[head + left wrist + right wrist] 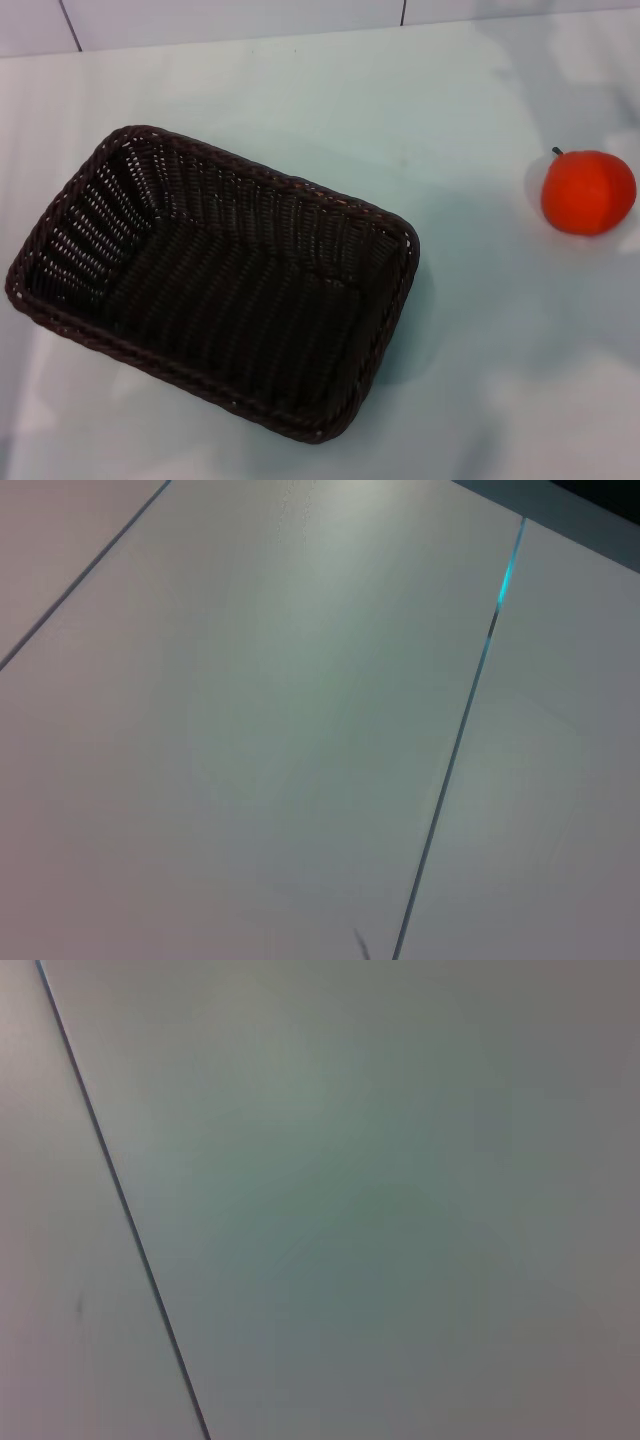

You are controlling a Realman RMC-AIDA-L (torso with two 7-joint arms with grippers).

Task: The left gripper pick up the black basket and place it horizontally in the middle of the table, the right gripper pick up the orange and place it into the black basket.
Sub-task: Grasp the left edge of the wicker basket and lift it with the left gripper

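The black basket (215, 280) is a large dark woven wicker basket. It lies empty on the left half of the table (460, 380) in the head view, turned at a slant. The orange (588, 192) sits on the table at the far right, apart from the basket, its small dark stem pointing up and left. Neither gripper shows in any view. The left wrist view and the right wrist view show only pale flat panels with thin dark seams.
The table's far edge meets a pale wall with dark seams (68, 25) at the back. Bare tabletop lies between the basket and the orange.
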